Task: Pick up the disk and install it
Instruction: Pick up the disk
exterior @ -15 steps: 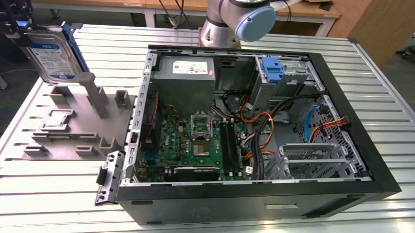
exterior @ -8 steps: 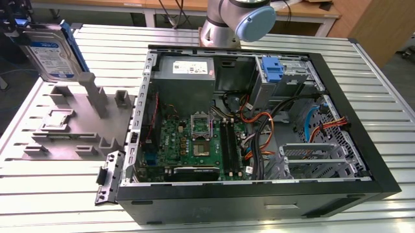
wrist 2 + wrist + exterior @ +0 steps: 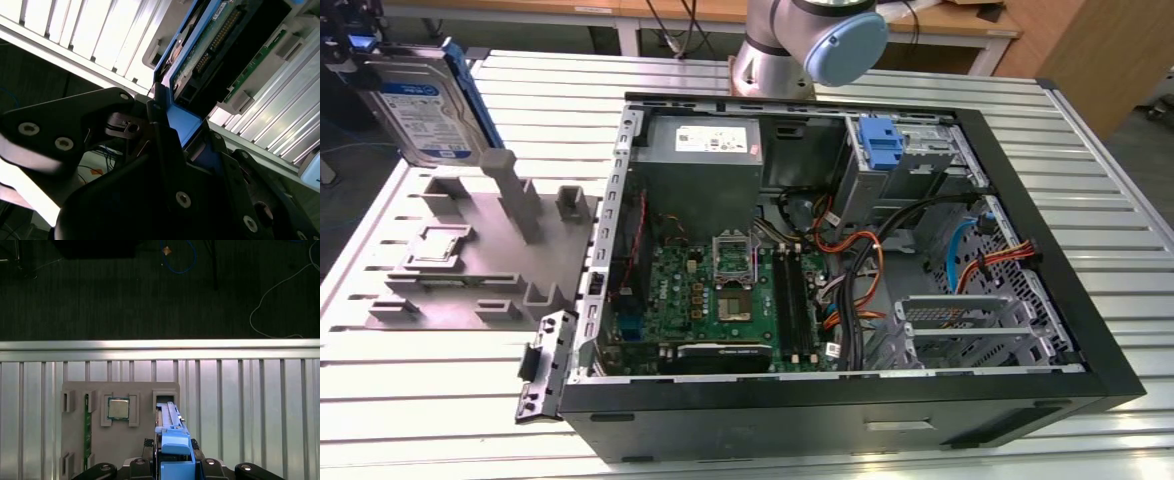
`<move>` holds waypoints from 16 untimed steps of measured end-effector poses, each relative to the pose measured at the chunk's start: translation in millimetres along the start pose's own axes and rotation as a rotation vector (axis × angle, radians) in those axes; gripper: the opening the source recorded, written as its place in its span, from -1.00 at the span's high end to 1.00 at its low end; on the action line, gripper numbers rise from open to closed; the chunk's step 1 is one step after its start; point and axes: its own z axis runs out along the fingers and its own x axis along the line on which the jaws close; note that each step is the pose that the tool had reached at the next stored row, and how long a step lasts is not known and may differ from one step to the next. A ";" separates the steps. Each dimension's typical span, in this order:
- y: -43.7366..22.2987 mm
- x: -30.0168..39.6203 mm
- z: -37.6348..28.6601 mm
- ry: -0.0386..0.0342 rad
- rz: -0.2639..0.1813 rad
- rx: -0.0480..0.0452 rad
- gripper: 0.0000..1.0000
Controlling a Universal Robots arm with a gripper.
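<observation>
Currently held: I see the gripper (image 3: 364, 45) clamped narrow on the blue carrier edge of the disk (image 3: 427, 100).
Disk position: upright, hanging over the grey fixture (image 3: 467, 260) at the exterior view's left, apparently clear of its slot (image 3: 166, 400).
Long axis: near vertical, label face showing.
Bearing to target: I judge the open computer case (image 3: 854, 250) lies well apart, toward the exterior view's right.

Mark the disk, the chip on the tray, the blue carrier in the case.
the disk (image 3: 424, 108): exterior view, on its white-and-blue label.
the chip (image 3: 118, 409): first wrist view, centre of its silver top.
the blue carrier (image 3: 882, 145): exterior view, on its front face.
</observation>
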 end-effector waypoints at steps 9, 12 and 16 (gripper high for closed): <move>0.1 -0.2 -4.7 0.0000 0.000 -0.0001 0.27; 0.1 -0.2 -6.6 -0.0001 0.000 0.0000 0.27; 0.2 -0.3 -9.2 -0.0002 0.000 -0.0001 0.27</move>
